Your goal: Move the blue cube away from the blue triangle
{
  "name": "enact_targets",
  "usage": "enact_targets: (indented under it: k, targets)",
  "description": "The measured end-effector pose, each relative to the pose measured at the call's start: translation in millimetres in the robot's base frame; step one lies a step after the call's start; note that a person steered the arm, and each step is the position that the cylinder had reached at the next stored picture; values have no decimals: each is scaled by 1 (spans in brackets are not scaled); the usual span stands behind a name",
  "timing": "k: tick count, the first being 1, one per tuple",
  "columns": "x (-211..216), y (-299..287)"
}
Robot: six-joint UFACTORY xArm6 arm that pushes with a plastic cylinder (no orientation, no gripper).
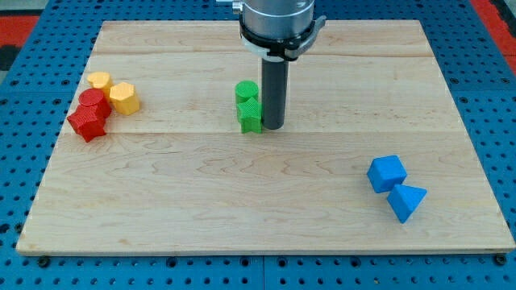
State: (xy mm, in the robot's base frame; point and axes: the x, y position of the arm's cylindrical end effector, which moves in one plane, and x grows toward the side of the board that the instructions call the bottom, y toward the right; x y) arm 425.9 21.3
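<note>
The blue cube (386, 173) sits at the view's lower right of the wooden board. The blue triangle (406, 201) lies just below and right of it, touching it. My tip (272, 126) is near the board's middle, far to the upper left of both blue blocks. It stands right next to the right side of a green star-shaped block (251, 116).
A green cylinder (247, 90) sits just above the green star. At the view's left are a yellow block (99, 80), a yellow hexagon (124, 97), a red cylinder (94, 102) and a red star (87, 124), clustered together. The board (242, 201) ends at a blue pegboard surround.
</note>
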Motion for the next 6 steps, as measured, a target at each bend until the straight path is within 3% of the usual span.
enact_targets:
  k: [2, 3, 4, 6]
  targets:
    - [19, 207]
    - [79, 239]
    - [121, 213]
    - [89, 104]
